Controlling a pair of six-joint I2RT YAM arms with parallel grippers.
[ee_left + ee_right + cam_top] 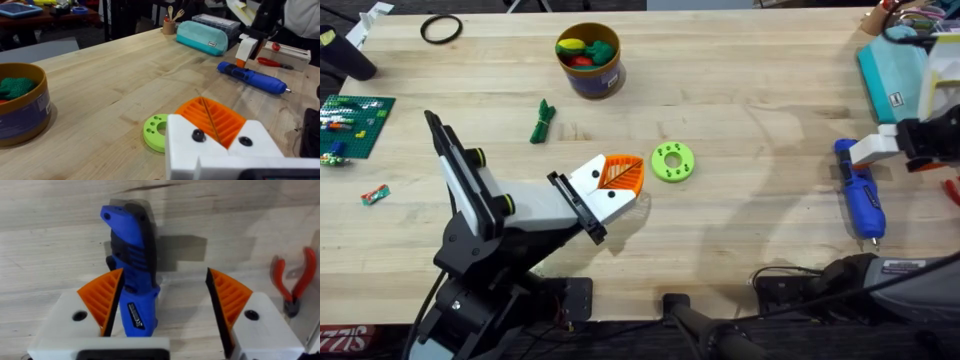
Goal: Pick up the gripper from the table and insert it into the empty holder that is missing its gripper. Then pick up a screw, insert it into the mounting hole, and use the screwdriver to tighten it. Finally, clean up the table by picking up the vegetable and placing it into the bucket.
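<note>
My left gripper (pixel 623 173) is shut, its orange pads pressed together with nothing visible between them, just left of a green ring with small holes (pixel 672 161) (pixel 157 131). The blue screwdriver (pixel 860 195) (pixel 132 255) lies on the table at the right. My right gripper (pixel 868 158) (pixel 164 272) stands open over its handle end, with the handle against one orange pad (pixel 102 295). A green vegetable (pixel 542 120) lies on the table to the left of the middle. The bucket (pixel 595 80) (pixel 22 117) at the back holds other vegetables. The loose gripper, the holder and the screw are out of view.
A teal pencil case (pixel 890 75) (pixel 202 36) and red pliers (pixel 292 282) sit at the right edge. A green brick plate (pixel 355 115), a black ring (pixel 440 30) and a small wrapped piece (pixel 375 195) lie at the left.
</note>
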